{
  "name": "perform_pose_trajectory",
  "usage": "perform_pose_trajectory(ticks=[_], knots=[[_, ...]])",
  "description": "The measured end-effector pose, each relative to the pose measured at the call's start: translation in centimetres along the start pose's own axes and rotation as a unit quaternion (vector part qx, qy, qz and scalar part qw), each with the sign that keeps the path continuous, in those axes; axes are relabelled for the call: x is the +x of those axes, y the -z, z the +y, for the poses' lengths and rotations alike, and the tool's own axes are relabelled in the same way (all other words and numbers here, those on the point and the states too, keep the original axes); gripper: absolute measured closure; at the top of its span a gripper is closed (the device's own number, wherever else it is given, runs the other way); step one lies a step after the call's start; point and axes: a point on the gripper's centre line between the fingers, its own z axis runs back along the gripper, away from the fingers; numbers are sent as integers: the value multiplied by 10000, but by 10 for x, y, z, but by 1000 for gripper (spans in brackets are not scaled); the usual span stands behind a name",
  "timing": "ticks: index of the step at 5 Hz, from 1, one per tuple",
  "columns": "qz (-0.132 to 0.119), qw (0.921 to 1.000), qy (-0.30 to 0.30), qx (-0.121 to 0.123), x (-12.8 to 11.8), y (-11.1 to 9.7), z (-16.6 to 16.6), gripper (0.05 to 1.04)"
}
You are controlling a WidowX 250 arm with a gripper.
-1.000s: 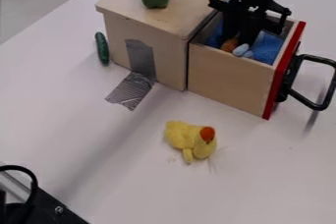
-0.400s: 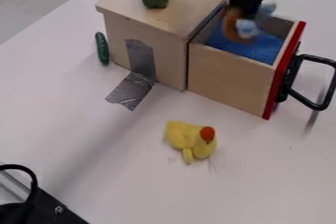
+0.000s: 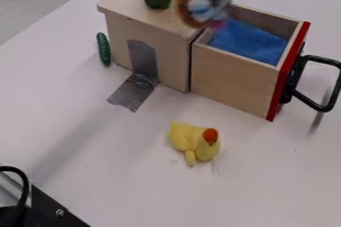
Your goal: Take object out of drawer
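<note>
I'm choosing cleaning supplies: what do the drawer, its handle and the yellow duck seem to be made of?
Drawer: probably bare wood or plywood, matte, going by its pale tan side. Handle: smooth black metal or hard plastic; the even, rounded bar fits either. Duck: likely plush fabric, given its soft, lumpy outline and dull surface.

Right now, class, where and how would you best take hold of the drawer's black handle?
I'd grip the middle of the handle's outer bar, coming down from above with one finger on each side. The handle is an open loop standing out from the red drawer front, which should leave room behind the bar, and the bar looks slim enough to pinch.
</note>
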Motion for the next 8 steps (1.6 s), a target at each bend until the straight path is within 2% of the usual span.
perform_pose_trajectory(ticks=[1,2,3,4,5,6,7,8], knots=[[184,9996,-157,159,-41,15,27,1010],[321,9985,-191,396,-75,45,52,1010],[237,9980,-306,507,-89,85,65,1010],[323,9972,-395,542,-90,107,77,989],[403,9966,-467,546,-91,116,86,820],[488,9965,-378,561,-94,116,88,529],[547,9976,-195,379,-99,101,83,230],[352,9989,-158,275,-108,70,83,80]])
